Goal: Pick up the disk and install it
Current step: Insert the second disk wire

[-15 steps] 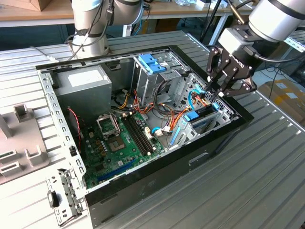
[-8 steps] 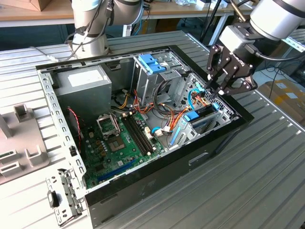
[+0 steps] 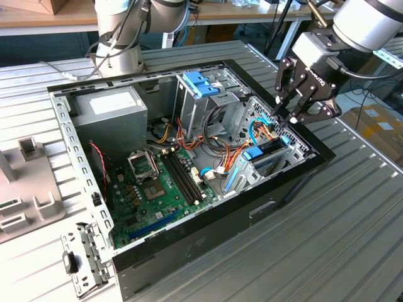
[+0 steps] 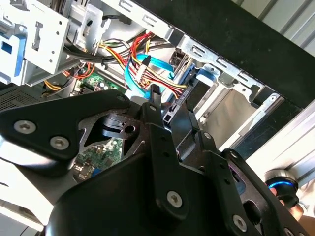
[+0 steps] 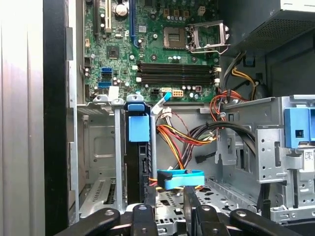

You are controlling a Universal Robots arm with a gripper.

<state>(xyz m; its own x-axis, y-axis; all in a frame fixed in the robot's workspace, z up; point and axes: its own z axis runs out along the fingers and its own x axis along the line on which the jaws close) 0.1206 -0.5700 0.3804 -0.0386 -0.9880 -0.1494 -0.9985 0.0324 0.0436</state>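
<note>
The disk [image 5: 140,164] stands on edge in a slot of the metal drive bay at the case's corner, on the exterior view's right. It shows as a dark slab under a light-blue tab, with its label faces hidden. In the exterior view the disk [image 3: 271,153] sits low in that bay. My gripper [image 3: 290,118] hangs just above the bay, pointing down into it. In the first wrist view my gripper [image 5: 170,206] is open by a narrow gap with nothing between its fingers, and one finger [image 5: 145,216] is over the disk's slot. In the second wrist view the gripper [image 4: 166,103] is close above the cables.
The open computer case [image 3: 208,220] lies on a ribbed metal table. Inside are a green motherboard [image 3: 157,182], a grey power-supply box [image 3: 116,110] and a drive cage with blue tabs [image 3: 201,88]. A flat blue cable [image 5: 179,178] and coloured wires [image 5: 174,140] cross beside the bay. A loose bracket [image 3: 82,258] lies outside.
</note>
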